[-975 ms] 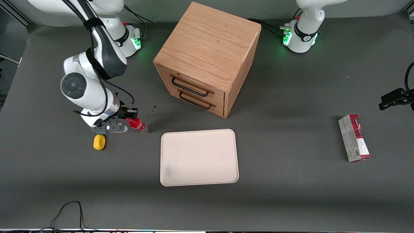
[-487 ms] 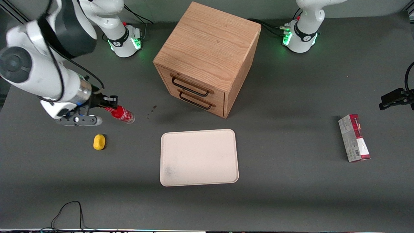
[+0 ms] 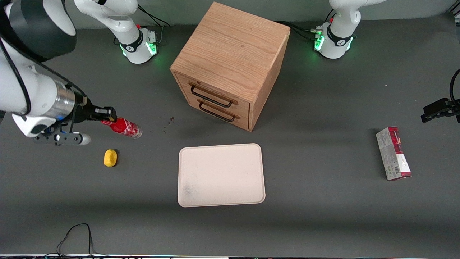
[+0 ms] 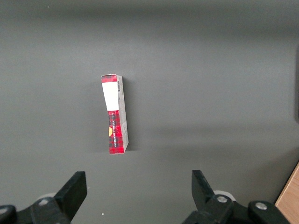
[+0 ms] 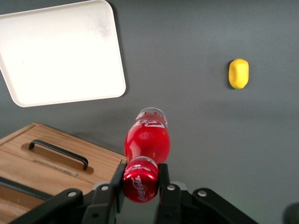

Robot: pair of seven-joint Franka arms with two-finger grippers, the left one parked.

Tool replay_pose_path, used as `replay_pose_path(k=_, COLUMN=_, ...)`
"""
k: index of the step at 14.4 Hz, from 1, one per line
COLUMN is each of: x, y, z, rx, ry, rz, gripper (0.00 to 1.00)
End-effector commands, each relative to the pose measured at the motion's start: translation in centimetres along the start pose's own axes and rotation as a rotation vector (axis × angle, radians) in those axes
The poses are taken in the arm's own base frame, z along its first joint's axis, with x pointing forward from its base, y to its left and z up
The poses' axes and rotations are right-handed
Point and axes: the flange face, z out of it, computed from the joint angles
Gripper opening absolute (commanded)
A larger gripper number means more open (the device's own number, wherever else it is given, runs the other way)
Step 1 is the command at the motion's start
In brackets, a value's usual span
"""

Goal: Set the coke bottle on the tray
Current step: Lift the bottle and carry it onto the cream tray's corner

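The red coke bottle point(image 3: 123, 128) point(image 5: 146, 140) hangs above the table, tilted, its clear base pointing toward the cabinet. My right gripper point(image 3: 107, 117) point(image 5: 140, 179) is shut on its red cap, a black finger point(image 5: 162, 179) pressing each side. The cream tray point(image 3: 221, 175) point(image 5: 60, 51) lies flat on the table in front of the wooden drawer cabinet, nearer the front camera than the bottle and apart from it. The bottle is held off to the working arm's end of the tray, not over it.
A wooden cabinet point(image 3: 230, 61) point(image 5: 42, 172) with two black-handled drawers stands farther from the front camera than the tray. A yellow oval lump point(image 3: 110, 158) point(image 5: 238, 73) lies on the table below the held bottle. A red-and-grey carton point(image 3: 393, 153) point(image 4: 115, 114) lies toward the parked arm's end.
The right arm has lifted the bottle off the table and carried it up and away from the tray, toward the working arm's end. The grip on the cap has held.
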Motion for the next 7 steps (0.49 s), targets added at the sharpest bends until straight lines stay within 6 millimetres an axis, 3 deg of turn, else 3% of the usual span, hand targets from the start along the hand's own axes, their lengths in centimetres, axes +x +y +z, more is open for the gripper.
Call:
replay_pose_path(k=1, x=3.4, y=-2.8, z=1.7, rx=0.015, ry=0.011, rz=0.055, gripper=0.0)
replay_pose_path(k=2, x=4.9, y=-3.7, z=3.0, rx=0.031, ry=0.007, rz=0.075, gripper=0.0)
replay_pose_path(k=6, x=7.6, y=-10.2, z=8.4, rx=0.02, ry=0.092, rz=0.163, gripper=0.0)
replay_pose_path(k=7, x=8.4, y=-10.9, z=9.6, rx=0.031, ry=0.113, rz=0.195, gripper=0.0)
